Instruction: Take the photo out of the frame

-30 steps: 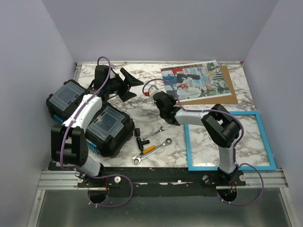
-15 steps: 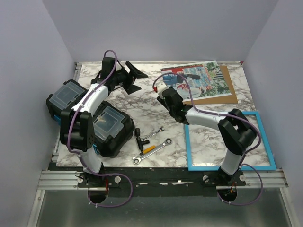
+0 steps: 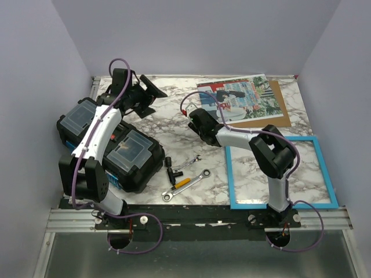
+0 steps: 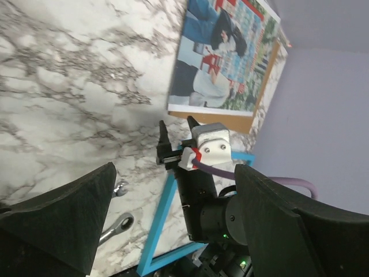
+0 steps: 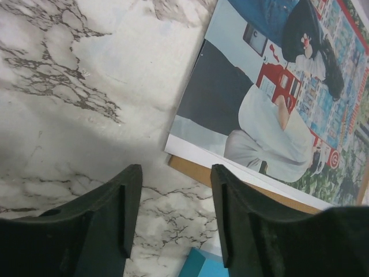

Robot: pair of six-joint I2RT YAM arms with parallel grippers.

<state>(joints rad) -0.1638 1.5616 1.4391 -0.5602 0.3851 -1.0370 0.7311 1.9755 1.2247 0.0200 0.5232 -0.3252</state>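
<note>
The photo (image 3: 235,97) lies face up at the back right, resting on a brown backing board (image 3: 277,113). It also fills the upper right of the right wrist view, photo (image 5: 259,104), with a strip of board (image 5: 188,168) under its near edge. The turquoise frame (image 3: 326,171) lies flat at the front right with bare marble inside it. My right gripper (image 3: 193,114) hovers open just short of the photo's near-left corner; nothing sits between the right gripper's (image 5: 173,173) fingers. My left gripper (image 3: 151,98) stands wide open and empty at the back left, facing the right gripper (image 4: 177,127).
Two black toolboxes (image 3: 110,145) with clear lids fill the left side under the left arm. Two wrenches (image 3: 185,180) and a small black tool (image 3: 170,168) lie near the front middle. Lilac walls close in the back and both sides.
My left arm has swung its open gripper from the middle back toward the back left corner. The right wrist has shifted slightly beside the photo's corner, its jaws now apart.
</note>
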